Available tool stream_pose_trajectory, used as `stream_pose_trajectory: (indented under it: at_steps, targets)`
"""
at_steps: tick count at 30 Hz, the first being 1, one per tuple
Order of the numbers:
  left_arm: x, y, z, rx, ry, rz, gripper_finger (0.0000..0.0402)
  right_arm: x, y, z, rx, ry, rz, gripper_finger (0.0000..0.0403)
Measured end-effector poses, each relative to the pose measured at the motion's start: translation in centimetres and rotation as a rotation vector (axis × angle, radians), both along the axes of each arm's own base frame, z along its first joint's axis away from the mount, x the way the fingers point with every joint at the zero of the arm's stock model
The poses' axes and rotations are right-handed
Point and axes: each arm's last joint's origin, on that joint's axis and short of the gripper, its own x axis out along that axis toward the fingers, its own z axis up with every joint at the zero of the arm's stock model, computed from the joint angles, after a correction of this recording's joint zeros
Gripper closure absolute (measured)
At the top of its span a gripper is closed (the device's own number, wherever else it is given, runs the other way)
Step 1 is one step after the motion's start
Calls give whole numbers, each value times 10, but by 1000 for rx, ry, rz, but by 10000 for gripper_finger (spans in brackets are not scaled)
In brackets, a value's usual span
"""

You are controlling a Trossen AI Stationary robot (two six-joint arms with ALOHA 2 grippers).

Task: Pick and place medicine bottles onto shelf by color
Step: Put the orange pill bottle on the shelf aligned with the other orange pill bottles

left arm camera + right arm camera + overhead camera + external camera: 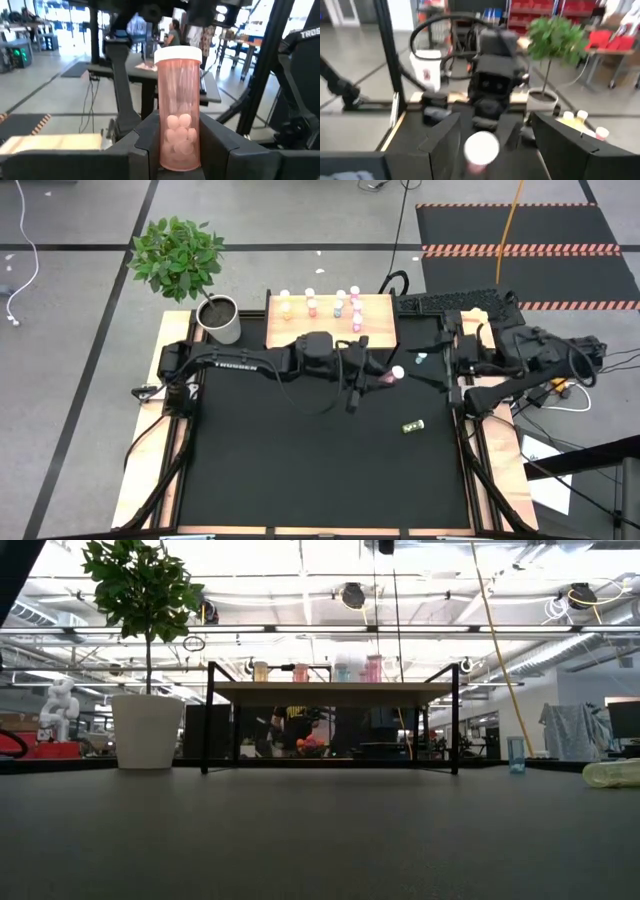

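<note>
Left tool (180, 145) pinching upright pink bottle (179, 107), right tool (495, 145) spread wide around its cap

Even, diffuse light fills the high view; the black table top (320, 450) shows almost no shadows. In the low view, ceiling strip lights (300, 580) glare from twelve o'clock, leaving the shelf (330, 692) and potted plant (145, 600) backlit and the near table surface dim. The left wrist view holds the pink bottle (178, 107) sharp against a blown-out background. The right wrist view is blurred throughout.
</note>
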Motion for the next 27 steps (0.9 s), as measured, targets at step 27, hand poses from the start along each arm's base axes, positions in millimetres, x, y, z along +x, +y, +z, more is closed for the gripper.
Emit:
stream_pose_trajectory:
  at_steps: [27]
  targets:
    - [-1, 14, 6, 31, -67, -9, 298, 21, -20, 5, 133, 153, 38, 252]
